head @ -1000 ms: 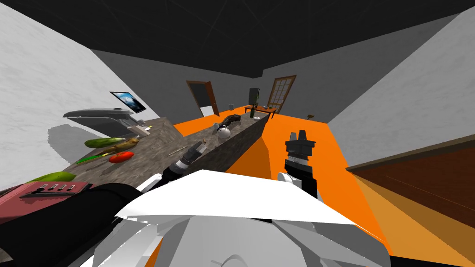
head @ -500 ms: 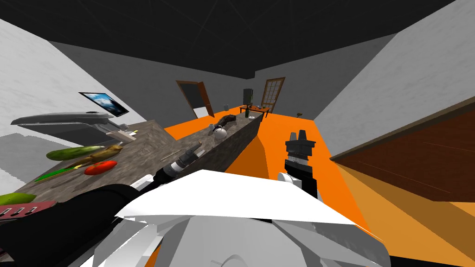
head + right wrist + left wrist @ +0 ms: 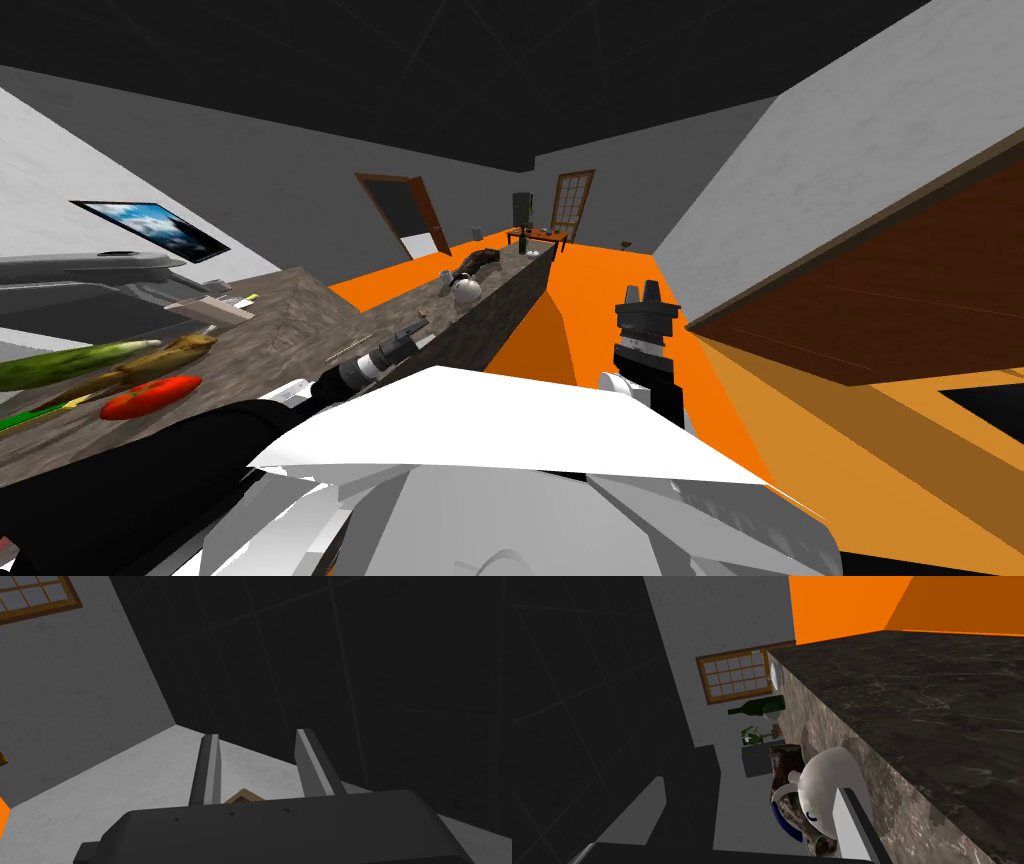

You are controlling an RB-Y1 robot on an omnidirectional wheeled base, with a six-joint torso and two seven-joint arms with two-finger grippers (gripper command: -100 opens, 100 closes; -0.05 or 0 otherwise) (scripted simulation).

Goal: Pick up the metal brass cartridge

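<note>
Plainly, the left gripper [image 3: 418, 322] [image 3: 752, 786] is held released over the counter [image 3: 300, 310], near its floor-side edge. Its fingers [image 3: 852, 821] are spread wide with nothing between them. Beyond them a white teapot [image 3: 466, 289] [image 3: 822, 796] is seen on the counter, with a dark brown lump [image 3: 480, 260] just behind it and a green bottle [image 3: 757, 708] farther off. The cartridge cannot be picked out for certain; a thin pale sliver [image 3: 350, 349] is seen lying on the counter just beside the left forearm. A tomato [image 3: 150, 395] and a cucumber [image 3: 70, 362] are laid well apart from it. The right gripper [image 3: 645, 293] [image 3: 257, 738] is held over the orange floor [image 3: 600, 290], fingers parted and empty.
</note>
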